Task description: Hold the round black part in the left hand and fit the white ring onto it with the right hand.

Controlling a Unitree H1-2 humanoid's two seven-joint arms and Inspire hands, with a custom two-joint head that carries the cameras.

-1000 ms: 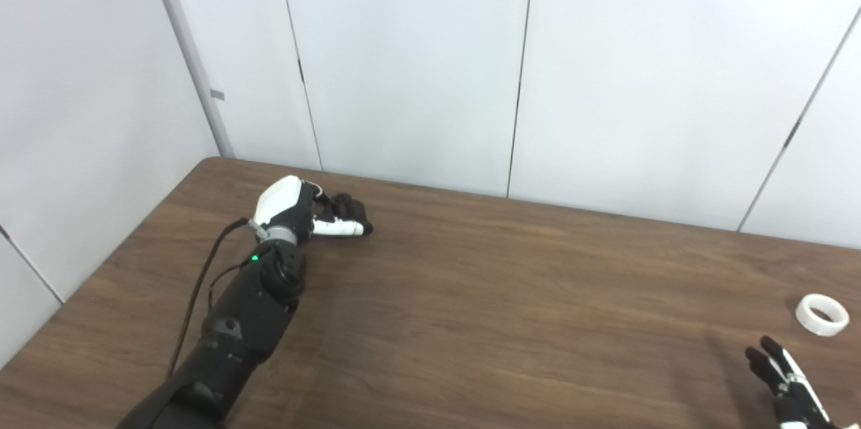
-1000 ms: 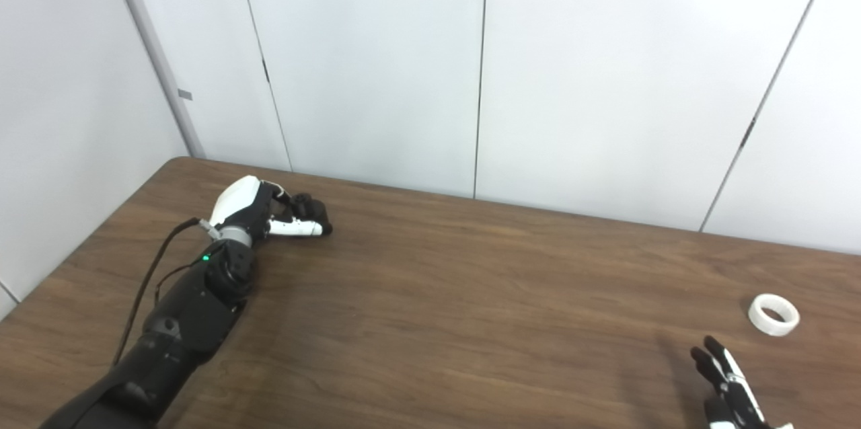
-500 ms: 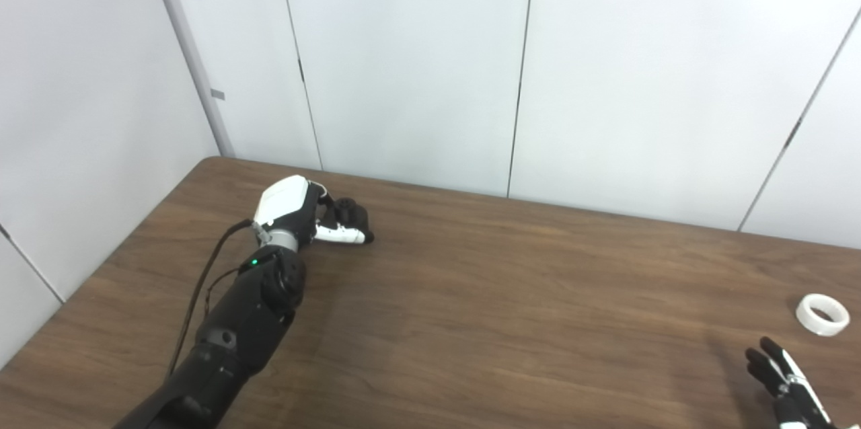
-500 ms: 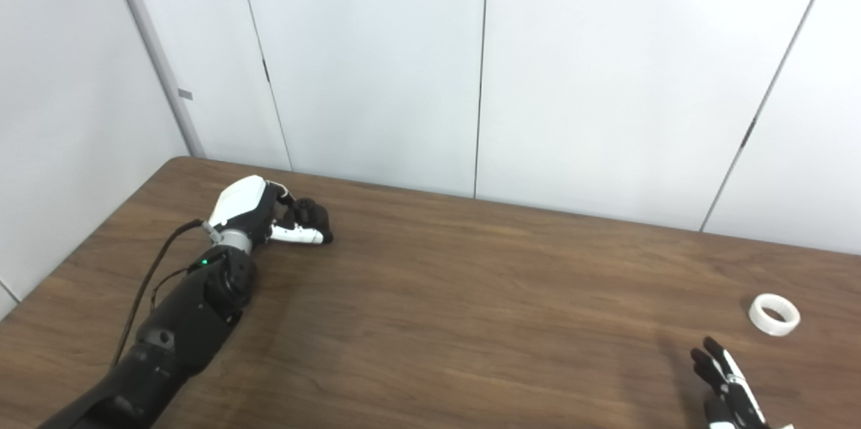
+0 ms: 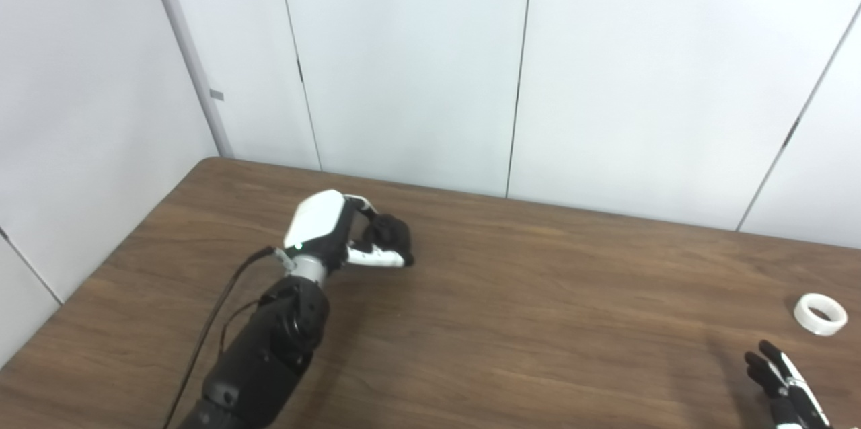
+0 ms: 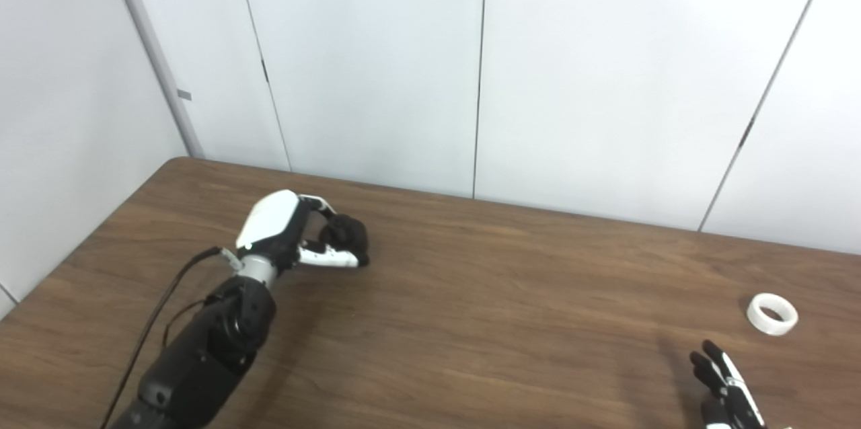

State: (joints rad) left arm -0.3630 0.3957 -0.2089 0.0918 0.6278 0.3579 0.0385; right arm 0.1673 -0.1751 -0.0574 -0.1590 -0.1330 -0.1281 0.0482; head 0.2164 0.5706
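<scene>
Now the left hand (image 5: 336, 234) sits above the far left part of the desk (image 5: 511, 308), its white back turned up and its arm reaching in from the lower left edge. Its fingers (image 5: 360, 204) curl over the top of the round black part (image 5: 390, 235), and the white thumb (image 5: 377, 257) lies along the part's near underside, so the dark piece is clamped between them on the hand's right side. Whether the part touches the desk cannot be told, though a soft shadow lies on the wood just below it. A black cable (image 5: 215, 321) runs along the forearm toward the wrist.

Well apart from the left hand, across about half the width of the desk, the white ring (image 5: 820, 313) lies flat on the wood near the right edge, its hole facing up. The right hand (image 5: 783, 388) shows only partly at the bottom right corner, nearer the camera than the ring and not touching it; its black fingers (image 5: 767, 362) point upward and stand slightly spread, with nothing between them. White wall panels (image 5: 417, 59) rise behind the desk's far edge.
</scene>
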